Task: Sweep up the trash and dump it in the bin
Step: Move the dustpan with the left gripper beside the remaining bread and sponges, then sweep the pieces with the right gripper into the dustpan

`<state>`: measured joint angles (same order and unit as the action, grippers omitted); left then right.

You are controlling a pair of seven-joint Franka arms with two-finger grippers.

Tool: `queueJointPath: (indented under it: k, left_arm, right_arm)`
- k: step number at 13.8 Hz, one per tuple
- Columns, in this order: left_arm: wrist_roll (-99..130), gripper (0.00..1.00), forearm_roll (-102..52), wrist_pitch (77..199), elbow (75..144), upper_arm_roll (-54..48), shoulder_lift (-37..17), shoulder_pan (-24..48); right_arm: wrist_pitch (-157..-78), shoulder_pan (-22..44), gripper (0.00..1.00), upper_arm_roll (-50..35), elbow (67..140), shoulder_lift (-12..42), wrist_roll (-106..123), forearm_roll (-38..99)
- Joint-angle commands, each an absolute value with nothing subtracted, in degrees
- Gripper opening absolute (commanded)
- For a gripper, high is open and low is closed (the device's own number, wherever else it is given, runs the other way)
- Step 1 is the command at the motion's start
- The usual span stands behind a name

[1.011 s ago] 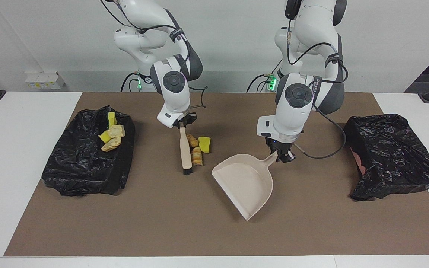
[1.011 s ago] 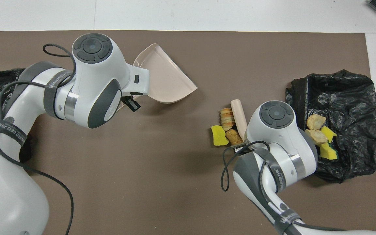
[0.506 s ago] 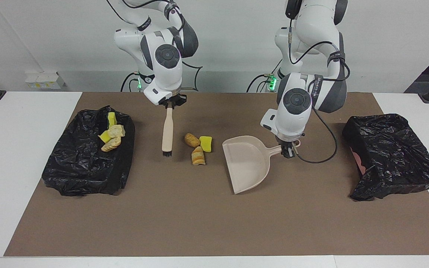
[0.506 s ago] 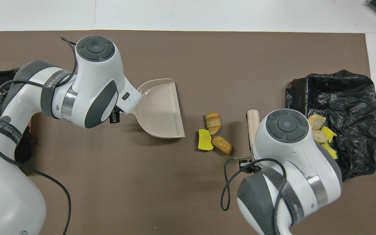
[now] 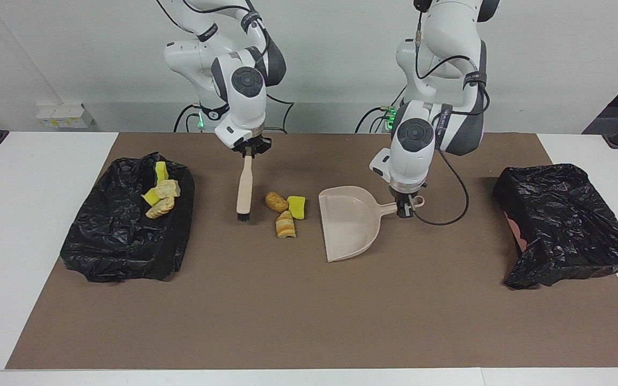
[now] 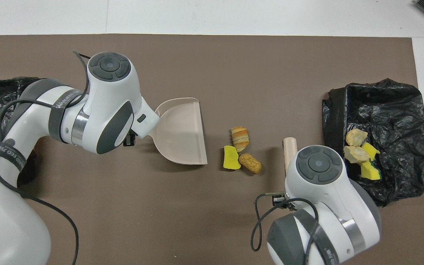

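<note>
Three trash pieces [image 5: 285, 211] lie on the brown mat [image 5: 309, 321] between a beige dustpan [image 5: 349, 222] and a brush [image 5: 244, 185]. The dustpan's handle is clamped by the left gripper [image 5: 406, 206], the brush's by the right gripper [image 5: 248, 150]. Four more pieces [image 5: 160, 192] rest on the black bin bag [image 5: 121, 241] at the right arm's end.

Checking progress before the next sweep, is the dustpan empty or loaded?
Empty: the dustpan shows only bare beige; three trash pieces lie on the mat beside its mouth.
</note>
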<state>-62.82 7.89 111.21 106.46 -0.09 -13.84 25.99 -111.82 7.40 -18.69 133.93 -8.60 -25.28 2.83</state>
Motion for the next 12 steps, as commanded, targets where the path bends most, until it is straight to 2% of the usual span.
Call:
queueJointPath:
  k: [1,4,8,12]
  left_arm:
    - [-61.36,0.00,11.68,113.20,112.23,0.35,-9.67,29.43]
    - [-54.87,0.00,13.88,113.64,115.38,0.35,-7.57,32.60]
    - [-48.00,0.00,13.89,117.94,121.90,0.09,-4.05,34.71]
    - [-46.84,0.00,13.45,121.54,123.40,-0.09,-3.69,34.37]
  right_arm:
    - [-116.53,7.12,0.00,-18.81,134.03,-6.96,-22.42,8.68]
    - [-121.18,7.38,0.00,-20.03,132.64,-2.30,-22.33,9.14]
    - [-121.20,7.38,0.00,-25.55,123.51,7.27,-22.59,11.95]
    - [-120.68,7.30,0.00,-28.74,119.98,7.74,-23.20,18.72]
